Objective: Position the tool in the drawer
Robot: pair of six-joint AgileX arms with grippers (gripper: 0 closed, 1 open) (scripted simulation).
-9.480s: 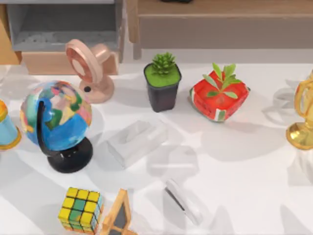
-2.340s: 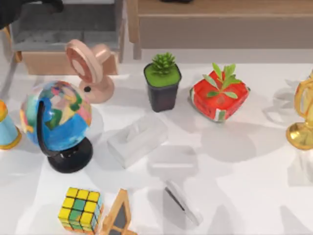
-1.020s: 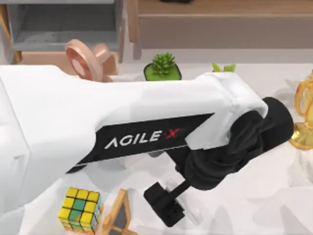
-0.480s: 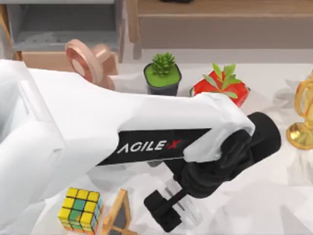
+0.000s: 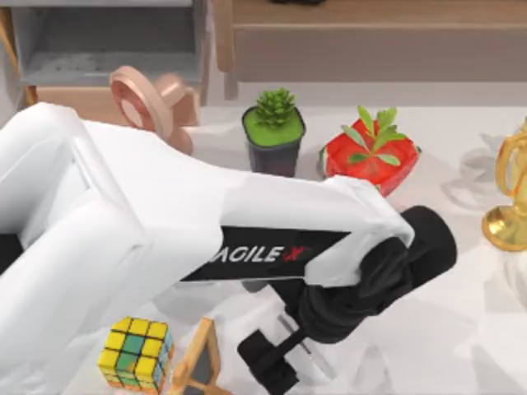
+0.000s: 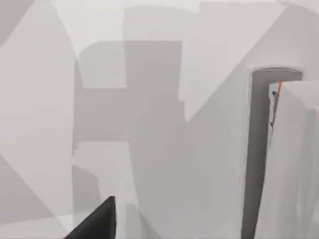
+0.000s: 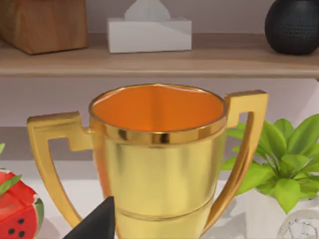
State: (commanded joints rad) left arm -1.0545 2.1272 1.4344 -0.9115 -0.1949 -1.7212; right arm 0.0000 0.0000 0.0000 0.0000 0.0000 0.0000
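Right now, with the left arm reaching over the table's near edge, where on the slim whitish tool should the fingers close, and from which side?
Probably across its narrow width near the middle, coming from above. The tool lies flat on the table, long and slim, running diagonally, so only the short span suits two fingers. The left gripper is already over it; whether it is open I cannot tell.

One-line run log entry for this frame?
phase: reaching | left gripper: over slim whitish-grey tool bar, near table edge | grasp: unconfirmed | grey-walled drawer: open
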